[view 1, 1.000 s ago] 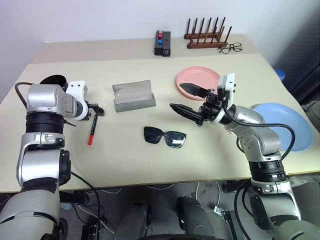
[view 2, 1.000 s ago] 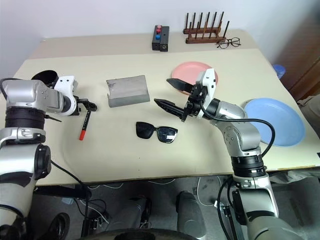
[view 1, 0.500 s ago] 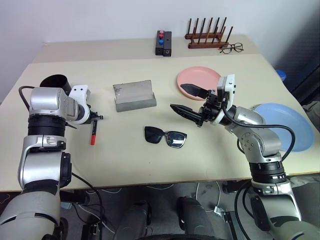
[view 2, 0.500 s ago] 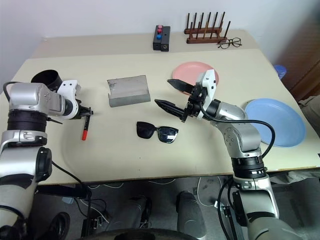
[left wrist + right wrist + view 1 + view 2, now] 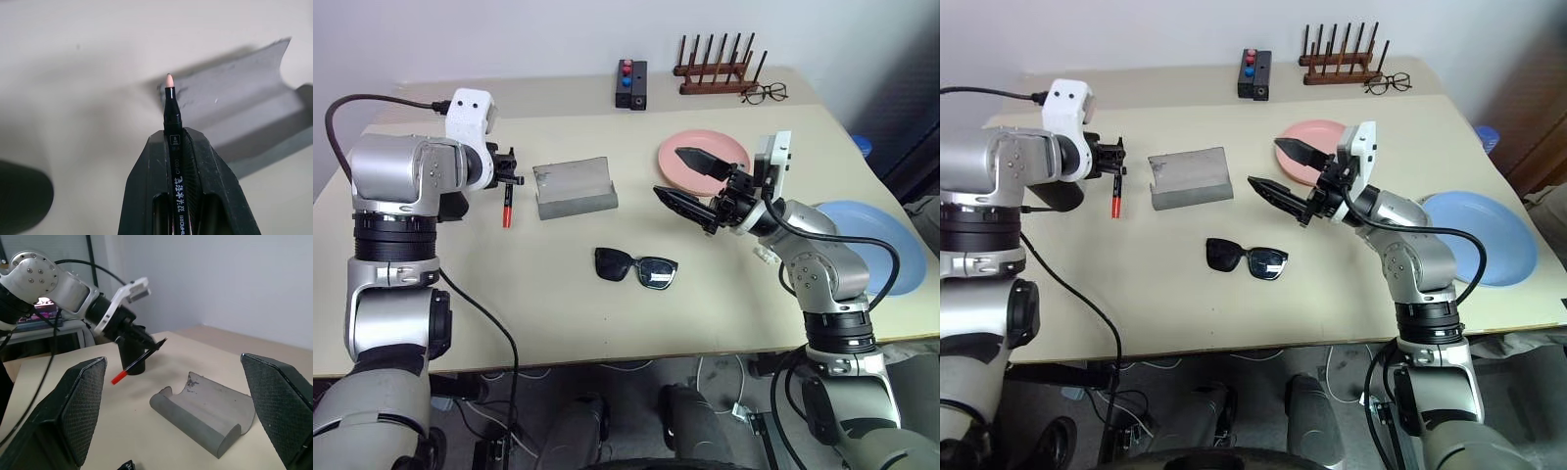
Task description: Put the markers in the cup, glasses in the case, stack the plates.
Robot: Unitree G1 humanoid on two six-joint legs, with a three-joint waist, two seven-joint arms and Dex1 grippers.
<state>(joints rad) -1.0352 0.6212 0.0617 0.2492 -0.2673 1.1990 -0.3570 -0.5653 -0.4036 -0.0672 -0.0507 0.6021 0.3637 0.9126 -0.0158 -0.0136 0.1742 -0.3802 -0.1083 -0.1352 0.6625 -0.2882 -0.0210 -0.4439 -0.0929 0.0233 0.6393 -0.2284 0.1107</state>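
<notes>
Above the left side of the cream table, the left gripper has its fingers closed on a red marker, which hangs clear of the surface with its red end pointing down. Behind that arm stands the black cup, mostly hidden in the head views. Just right of the marker lies the grey glasses case, open on the table. Nearer the front edge, the black sunglasses rest flat, well apart from the case. Over the middle of the table the right gripper hovers with its fingers spread wide and nothing between them, just in front of the salmon pink plate. A light blue plate sits at the right edge. Along the back are a small black box, a wooden peg rack and clear spectacles.
</notes>
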